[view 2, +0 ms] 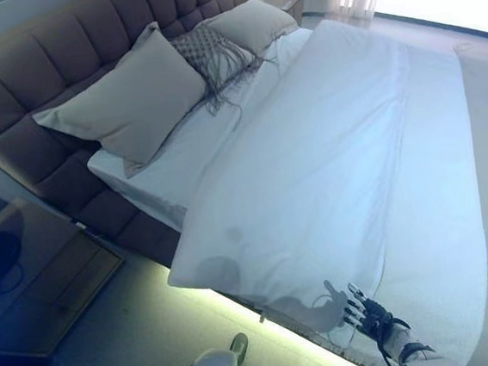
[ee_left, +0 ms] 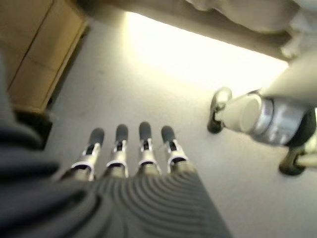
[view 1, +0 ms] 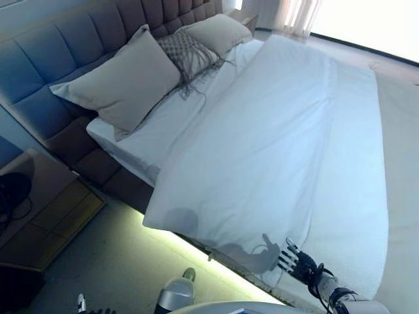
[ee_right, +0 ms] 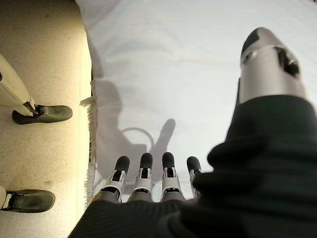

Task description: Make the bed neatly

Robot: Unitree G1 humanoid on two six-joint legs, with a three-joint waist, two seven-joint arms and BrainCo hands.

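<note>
1. Bed [view 1: 118, 173]: padded, tufted headboard [view 1: 72, 49] along its far-left end; a strip of light glows on the floor under its near side.
2. White duvet [view 1: 281, 144]: spread over most of the mattress, largely smooth with soft creases. Its near-left corner [view 1: 152, 219] hangs over the bed's side edge. Its top edge runs at a slant and stops short of the pillows.
3. White sheet [view 1: 141, 134]: bare strip showing between the duvet's top edge and the pillows.
4. Large beige pillow [view 1: 124, 78]: propped against the headboard, nearest the robot's left.
5. Patterned cushion with long fringe [view 1: 190, 55]: lies between the two pillows, its fringe trailing onto the sheet.
6. Second beige pillow [view 1: 219, 31]: at the far end of the headboard.
7. Right hand [ee_right: 143, 181]: over the duvet's near edge, fingers straight and slightly spread, thumb apart, holding nothing; its shadow falls on the cloth.
8. Left hand [ee_left: 129, 148]: hangs low over the floor beside the bed, fingers straight and side by side, holding nothing.
9. Bedside table [view 1: 39, 209]: wooden, left of the headboard, a dark object on its top.
</note>
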